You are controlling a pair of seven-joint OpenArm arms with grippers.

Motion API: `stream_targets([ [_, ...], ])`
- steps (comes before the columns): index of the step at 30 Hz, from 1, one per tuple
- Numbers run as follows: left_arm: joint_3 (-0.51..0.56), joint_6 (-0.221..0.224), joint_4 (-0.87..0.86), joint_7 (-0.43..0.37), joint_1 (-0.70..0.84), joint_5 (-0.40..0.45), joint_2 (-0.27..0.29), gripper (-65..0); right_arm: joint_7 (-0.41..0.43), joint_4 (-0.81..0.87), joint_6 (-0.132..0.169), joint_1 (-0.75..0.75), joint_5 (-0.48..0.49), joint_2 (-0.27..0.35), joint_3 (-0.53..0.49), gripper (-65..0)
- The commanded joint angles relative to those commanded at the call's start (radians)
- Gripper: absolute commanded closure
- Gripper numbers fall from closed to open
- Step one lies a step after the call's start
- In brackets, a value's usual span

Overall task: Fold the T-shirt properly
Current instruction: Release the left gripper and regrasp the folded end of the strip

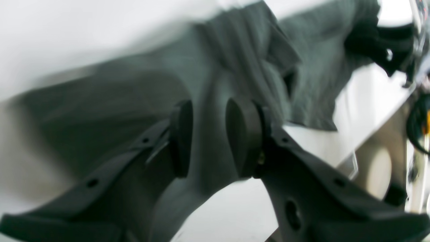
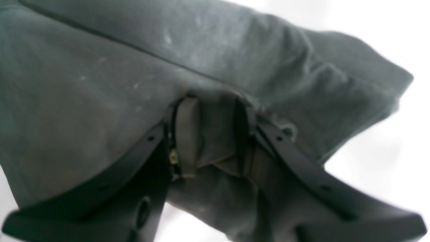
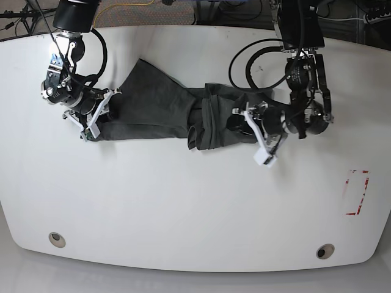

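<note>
Across the upper middle of the white table [image 3: 183,207], the T-shirt [image 3: 159,110], dark charcoal grey, stretched lengthwise between the two arms and bunched into folds near its centre. At one end, on the base view's left, the right gripper [image 2: 210,134], clamped on a gathered fold of cloth packed between its pads [image 2: 186,134], a seam line running just above. At the other end, the left gripper [image 1: 208,137], jaws slightly apart moving above the shirt, holding nothing. Beyond the pads, more rumpled shirt over white surface. Near the table's right edge, red tape marks [image 3: 357,192], well apart from the shirt.
</note>
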Motion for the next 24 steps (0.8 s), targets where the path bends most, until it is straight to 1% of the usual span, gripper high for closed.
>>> stream_targets([
  [5,0.098,0.0,-0.049,0.0,-0.034,0.002,0.049,-18.3,0.0,0.0,0.0,0.0,0.0,0.0,0.0,-16.5],
  [9,0.115,-0.002,-0.026,0.002,-0.043,-0.002,0.086,-18.3,0.0,0.0,0.0,0.0,0.0,0.0,0.0,-16.5],
  [11,0.117,-0.012,-0.002,0.002,-0.051,-0.002,0.103,-18.3,0.0,0.0,0.0,0.0,0.0,0.0,0.0,-16.5],
  [12,0.117,-0.026,0.012,0.002,-0.055,-0.002,0.109,-18.5,0.0,0.0,0.0,0.0,0.0,0.0,0.0,-16.5],
  [14,0.117,-0.081,0.043,0.008,-0.064,-0.002,0.114,-18.5,0.0,0.0,0.0,0.0,0.0,0.0,0.0,-16.5],
  [15,0.117,-0.1,0.051,0.012,-0.066,-0.002,0.114,-18.5,0.0,0.0,0.0,0.0,0.0,0.0,0.0,-16.5],
  [19,0.112,-0.201,0.083,0.024,-0.069,-0.002,0.107,-18.5,0.0,0.0,0.0,0.0,0.002,0.0,0.0,-16.5],
  [21,0.101,-0.222,0.095,0.024,-0.069,0.003,0.087,-18.5,0.0,0.0,0.0,0.0,0.003,0.0,0.0,-16.5],
  [24,0.049,-0.221,0.101,0.024,-0.066,0.003,0.038,-18.3,0.0,0.002,0.0,0.0,0.005,0.0,0.0,-16.5],
])
